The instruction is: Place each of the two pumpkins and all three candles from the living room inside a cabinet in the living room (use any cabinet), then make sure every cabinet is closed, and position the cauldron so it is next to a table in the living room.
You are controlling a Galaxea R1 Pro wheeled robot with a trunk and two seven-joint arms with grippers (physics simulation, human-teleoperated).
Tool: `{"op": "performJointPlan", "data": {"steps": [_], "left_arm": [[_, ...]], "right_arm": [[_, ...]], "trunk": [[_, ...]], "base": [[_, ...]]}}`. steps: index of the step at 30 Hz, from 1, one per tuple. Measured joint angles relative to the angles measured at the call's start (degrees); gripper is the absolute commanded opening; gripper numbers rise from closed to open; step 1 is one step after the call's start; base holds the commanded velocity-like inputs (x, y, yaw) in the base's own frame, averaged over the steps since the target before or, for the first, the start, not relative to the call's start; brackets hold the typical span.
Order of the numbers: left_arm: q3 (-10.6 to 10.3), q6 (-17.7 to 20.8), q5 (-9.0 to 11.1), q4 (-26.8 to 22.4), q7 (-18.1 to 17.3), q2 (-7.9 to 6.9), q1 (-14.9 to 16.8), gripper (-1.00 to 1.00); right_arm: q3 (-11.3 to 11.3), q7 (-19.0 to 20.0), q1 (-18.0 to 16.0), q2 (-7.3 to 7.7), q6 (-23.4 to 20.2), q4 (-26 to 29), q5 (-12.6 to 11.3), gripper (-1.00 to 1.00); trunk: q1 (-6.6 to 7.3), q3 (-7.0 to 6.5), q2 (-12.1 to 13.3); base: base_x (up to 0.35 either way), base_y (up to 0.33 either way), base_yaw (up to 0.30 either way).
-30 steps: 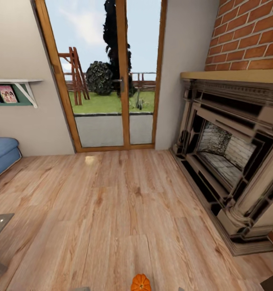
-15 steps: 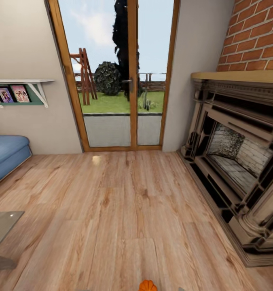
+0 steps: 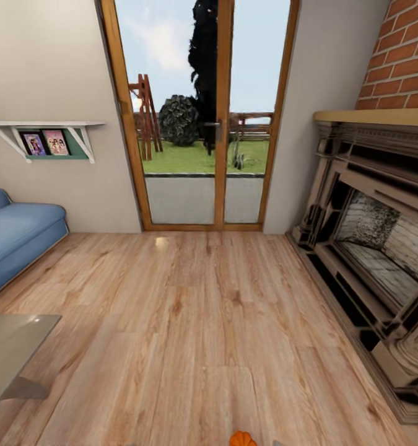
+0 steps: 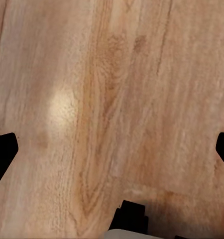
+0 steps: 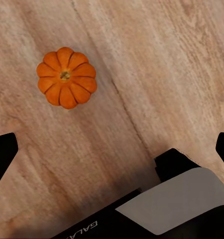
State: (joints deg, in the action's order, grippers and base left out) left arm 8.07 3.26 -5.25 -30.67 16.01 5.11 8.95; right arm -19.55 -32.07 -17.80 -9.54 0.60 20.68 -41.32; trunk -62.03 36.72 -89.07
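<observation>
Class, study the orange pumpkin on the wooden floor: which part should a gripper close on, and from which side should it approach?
Grip the pumpkin across its ribbed body, coming straight down from above. It sits upright, stem up, on the bare floor, and the stem looks too short to hold.

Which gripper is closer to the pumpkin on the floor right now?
Right, probably. The right gripper hangs open above the pumpkin, which lies ahead of its fingertips. The left gripper looks down at bare wooden floor.

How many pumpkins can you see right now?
1. A single pumpkin lies on the wood floor just ahead of the robot, at the bottom edge of the head view, apart from the right gripper.
</observation>
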Motion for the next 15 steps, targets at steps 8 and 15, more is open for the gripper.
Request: {"op": "performJointPlan", "data": {"steps": [8, 15], "left_arm": [[-0.02, 0.0, 0.0, 0.01, 0.0, 0.01, 0.0, 1.0], [-0.04, 0.0, 0.0, 0.01, 0.0, 0.01, 0.0, 1.0]], "right_arm": [[0.0, -0.03, 0.0, 0.0, 0.01, 0.0, -0.01, 1.0], [0.0, 0.0, 0.0, 0.0, 0.01, 0.0, -0.03, 1.0]], "trunk": [[0.01, 0.0, 0.0], [0.01, 0.0, 0.0]], "base": [[0.022, 0.062, 0.005], [0.078, 0.165, 0.0]]}}
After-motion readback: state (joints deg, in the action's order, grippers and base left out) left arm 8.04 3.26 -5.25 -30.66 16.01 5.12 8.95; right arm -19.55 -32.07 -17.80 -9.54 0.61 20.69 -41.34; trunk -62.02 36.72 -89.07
